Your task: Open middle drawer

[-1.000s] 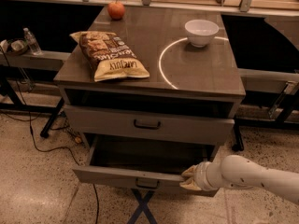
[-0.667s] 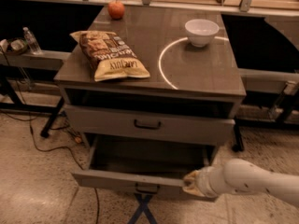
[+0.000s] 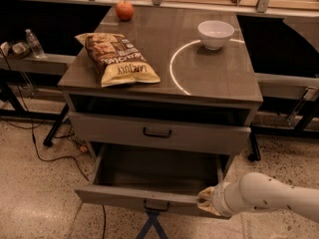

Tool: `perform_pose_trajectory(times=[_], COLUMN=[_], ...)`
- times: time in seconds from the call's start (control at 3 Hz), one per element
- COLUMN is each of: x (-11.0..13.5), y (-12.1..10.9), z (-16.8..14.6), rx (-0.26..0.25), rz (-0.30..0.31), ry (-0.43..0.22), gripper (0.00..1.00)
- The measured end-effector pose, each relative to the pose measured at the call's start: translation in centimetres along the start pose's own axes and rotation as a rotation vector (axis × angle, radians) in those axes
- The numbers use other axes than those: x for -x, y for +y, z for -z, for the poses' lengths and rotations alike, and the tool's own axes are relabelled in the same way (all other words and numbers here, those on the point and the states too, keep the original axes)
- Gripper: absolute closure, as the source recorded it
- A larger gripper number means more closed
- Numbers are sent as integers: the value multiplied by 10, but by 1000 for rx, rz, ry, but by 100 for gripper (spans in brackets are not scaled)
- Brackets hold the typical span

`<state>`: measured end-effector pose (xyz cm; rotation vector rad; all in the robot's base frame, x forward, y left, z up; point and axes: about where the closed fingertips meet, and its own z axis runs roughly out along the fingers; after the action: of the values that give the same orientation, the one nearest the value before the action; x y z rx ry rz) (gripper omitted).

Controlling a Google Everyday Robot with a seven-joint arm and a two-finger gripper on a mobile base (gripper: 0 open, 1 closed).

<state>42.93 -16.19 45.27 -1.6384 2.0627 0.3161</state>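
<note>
A chip bag (image 3: 119, 59) lies on the left of the cabinet top (image 3: 214, 78), its print upside down and not legible. Below it, the middle drawer (image 3: 119, 197) stands pulled well out. At the right end of its front, the gripper (image 3: 207, 199) touches the top edge; whether it clamps there cannot be told.

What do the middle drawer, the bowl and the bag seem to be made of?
Middle drawer: probably painted metal, matte grey, thin flat walls. Bowl: likely ceramic, glossy white. Bag: crinkled printed foil or plastic. The pincer is at the drawer's front right rim.
</note>
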Motion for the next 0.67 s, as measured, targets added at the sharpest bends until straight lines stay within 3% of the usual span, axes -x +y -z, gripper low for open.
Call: perform_pose_trajectory(times=[0.67], x=[3], y=[-1], z=[1], rx=[-1], rz=[4], ry=[-2], gripper=[52])
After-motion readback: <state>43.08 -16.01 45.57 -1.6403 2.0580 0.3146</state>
